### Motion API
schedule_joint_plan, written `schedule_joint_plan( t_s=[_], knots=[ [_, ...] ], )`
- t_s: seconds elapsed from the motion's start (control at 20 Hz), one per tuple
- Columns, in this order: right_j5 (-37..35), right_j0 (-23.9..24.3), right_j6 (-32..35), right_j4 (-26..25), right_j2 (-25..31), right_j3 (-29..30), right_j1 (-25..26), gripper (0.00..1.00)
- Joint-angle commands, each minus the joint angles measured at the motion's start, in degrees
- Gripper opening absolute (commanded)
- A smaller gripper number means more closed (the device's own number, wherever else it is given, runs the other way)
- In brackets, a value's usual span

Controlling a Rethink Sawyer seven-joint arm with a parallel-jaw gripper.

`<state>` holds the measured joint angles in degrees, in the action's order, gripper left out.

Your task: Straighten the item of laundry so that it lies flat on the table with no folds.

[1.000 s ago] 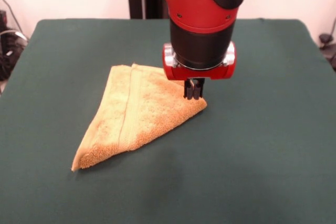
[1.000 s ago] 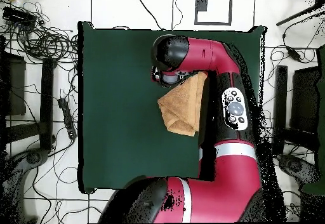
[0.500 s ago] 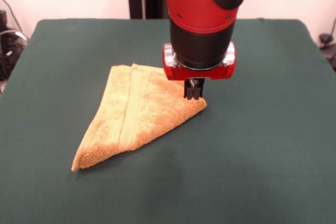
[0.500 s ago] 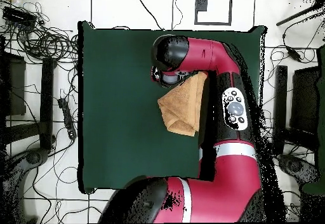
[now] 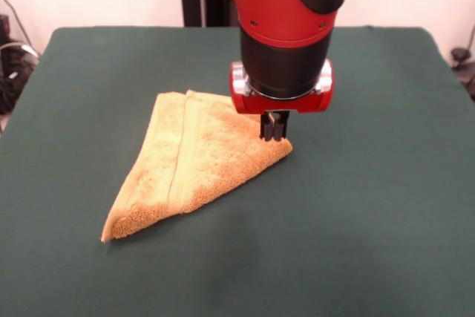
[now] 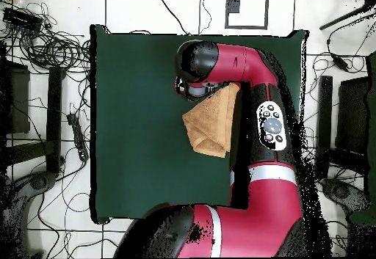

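Observation:
The item of laundry (image 5: 194, 165) is a golden-orange terry towel folded over into a rough triangle. It lies on the dark green table (image 5: 371, 206) a little left of centre, with a woven band running down its length. My gripper (image 5: 274, 136) hangs straight down over the towel's right corner. Its two black fingers are pressed together and their tips are well above the cloth there. The towel is not lifted. In the overhead view the towel (image 6: 211, 124) shows beside the arm, and the arm's wrist hides the gripper.
The red and black arm (image 6: 257, 124) stretches over the right part of the table (image 6: 139, 124) in the overhead view. Cables and stands lie on the floor around the table's edges.

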<state>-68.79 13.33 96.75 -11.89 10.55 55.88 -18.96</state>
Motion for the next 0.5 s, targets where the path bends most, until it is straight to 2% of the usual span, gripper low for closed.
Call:
schedule_joint_plan(
  t_s=[0.05, 0.5],
  knots=[
    [-0.22, -1.25, -2.50, 1.14, 5.26, 4.58, 1.73, 0.00],
    [0.35, -1.30, -2.59, 0.97, 5.26, 4.59, 1.71, 0.00]
  ],
)
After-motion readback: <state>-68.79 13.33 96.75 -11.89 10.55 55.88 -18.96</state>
